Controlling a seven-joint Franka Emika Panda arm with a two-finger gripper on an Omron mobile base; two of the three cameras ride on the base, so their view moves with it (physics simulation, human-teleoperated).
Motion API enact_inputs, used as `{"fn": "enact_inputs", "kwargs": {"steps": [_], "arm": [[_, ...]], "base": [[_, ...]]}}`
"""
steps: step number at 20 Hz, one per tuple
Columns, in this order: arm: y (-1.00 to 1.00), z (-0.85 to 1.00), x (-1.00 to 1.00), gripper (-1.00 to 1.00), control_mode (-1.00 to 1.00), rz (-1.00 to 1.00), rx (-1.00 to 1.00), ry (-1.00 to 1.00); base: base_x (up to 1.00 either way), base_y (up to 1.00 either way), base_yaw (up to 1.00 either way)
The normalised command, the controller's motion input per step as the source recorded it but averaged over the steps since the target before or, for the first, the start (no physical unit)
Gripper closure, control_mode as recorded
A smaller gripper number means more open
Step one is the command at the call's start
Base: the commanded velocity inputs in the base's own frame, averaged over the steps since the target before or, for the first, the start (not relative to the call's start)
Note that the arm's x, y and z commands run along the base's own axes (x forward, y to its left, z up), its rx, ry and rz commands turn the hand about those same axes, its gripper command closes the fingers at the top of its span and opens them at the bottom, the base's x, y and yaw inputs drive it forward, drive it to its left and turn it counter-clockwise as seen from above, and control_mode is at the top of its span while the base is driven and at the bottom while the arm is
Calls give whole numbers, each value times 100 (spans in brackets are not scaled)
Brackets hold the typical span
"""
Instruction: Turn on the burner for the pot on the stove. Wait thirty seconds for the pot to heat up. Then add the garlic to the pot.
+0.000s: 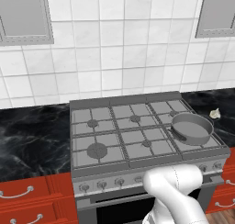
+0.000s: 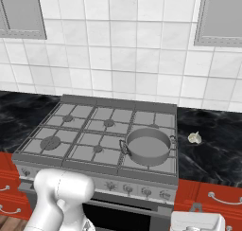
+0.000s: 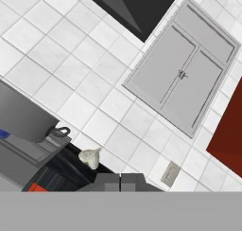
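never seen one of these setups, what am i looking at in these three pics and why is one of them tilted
It is a simulated kitchen with a white robot arm on a driving base. Two pictures come from cameras on that base, behind the arm to its left and right, looking down over the stove. A shallow grey pot sits on the stove's front right burner. A small garlic bulb lies on the black counter right of the stove, apart from the pot. The tilted picture comes from a camera on the arm's hand, so it rolls with the hand. At its bottom sits the tool, its two dark tips shut together and holding nothing. That view also catches the pot, the garlic and a wall cabinet.
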Motion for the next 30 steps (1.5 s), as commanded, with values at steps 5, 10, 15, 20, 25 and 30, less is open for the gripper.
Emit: {"fn": "enact_inputs", "kwargs": {"steps": [5, 10, 15, 20, 25, 30], "arm": [[0, 0, 0, 100, -100, 0, 0, 0], [0, 0, 0, 100, -100, 0, 0, 0], [0, 0, 0, 100, -100, 0, 0, 0], [0, 0, 0, 100, -100, 0, 0, 0], [0, 0, 0, 100, -100, 0, 0, 0], [0, 0, 0, 100, -100, 0, 0, 0]], "base": [[0, 0, 0], [0, 0, 0], [0, 0, 0], [0, 0, 0], [0, 0, 0], [0, 0, 0]]}}
